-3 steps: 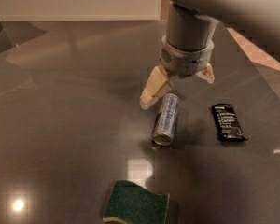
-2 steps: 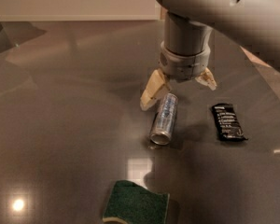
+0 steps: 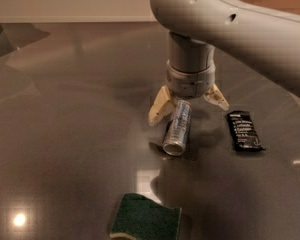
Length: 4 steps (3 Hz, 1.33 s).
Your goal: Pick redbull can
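The redbull can (image 3: pixel 177 128) lies on its side on the dark glossy table (image 3: pixel 70 134), its round silver rim facing me. It is slim and silver with blue markings. My gripper (image 3: pixel 189 107) hangs just above the can's far end, its two cream fingers spread wide to either side. The left finger (image 3: pixel 160 108) is close beside the can, and the right finger (image 3: pixel 217 97) stands apart from it. The gripper is open and holds nothing.
A flat black snack wrapper with white text (image 3: pixel 244 130) lies to the right of the can. A green sponge (image 3: pixel 146 217) lies at the near edge. The grey arm (image 3: pixel 230 24) spans the upper right.
The arm has swung lower and further over the can, and the gripper now straddles the can's far end. The can, wrapper and sponge have not moved.
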Motion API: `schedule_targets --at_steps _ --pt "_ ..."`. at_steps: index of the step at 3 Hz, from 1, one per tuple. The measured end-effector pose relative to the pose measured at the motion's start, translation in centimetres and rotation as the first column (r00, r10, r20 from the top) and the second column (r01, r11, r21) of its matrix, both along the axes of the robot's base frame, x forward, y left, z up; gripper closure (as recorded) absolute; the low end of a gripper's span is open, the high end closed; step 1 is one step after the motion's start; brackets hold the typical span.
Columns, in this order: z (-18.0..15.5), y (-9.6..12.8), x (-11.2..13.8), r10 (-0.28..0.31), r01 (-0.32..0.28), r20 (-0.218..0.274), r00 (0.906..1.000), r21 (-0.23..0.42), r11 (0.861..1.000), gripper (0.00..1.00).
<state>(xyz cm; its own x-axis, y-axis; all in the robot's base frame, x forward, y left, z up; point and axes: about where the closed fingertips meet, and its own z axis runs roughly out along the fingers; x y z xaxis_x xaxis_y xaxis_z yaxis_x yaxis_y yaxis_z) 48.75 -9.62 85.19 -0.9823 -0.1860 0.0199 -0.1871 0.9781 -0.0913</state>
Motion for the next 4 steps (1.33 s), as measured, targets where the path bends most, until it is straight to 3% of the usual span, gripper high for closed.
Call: schedule_targets --at_steps 1,2,4 --pt "-1.0 0.4 -0.1 -0.024 0.024 -0.020 0.9995 -0.004 1.000 0.18" --pt "-1.2 0.7 -0.3 -0.043 0.043 -0.020 0.9989 0.001 0.999 0.42" --pt "1.6 1.8 -0.5 -0.009 0.008 0.026 0.9996 0.041 0.999 0.88"
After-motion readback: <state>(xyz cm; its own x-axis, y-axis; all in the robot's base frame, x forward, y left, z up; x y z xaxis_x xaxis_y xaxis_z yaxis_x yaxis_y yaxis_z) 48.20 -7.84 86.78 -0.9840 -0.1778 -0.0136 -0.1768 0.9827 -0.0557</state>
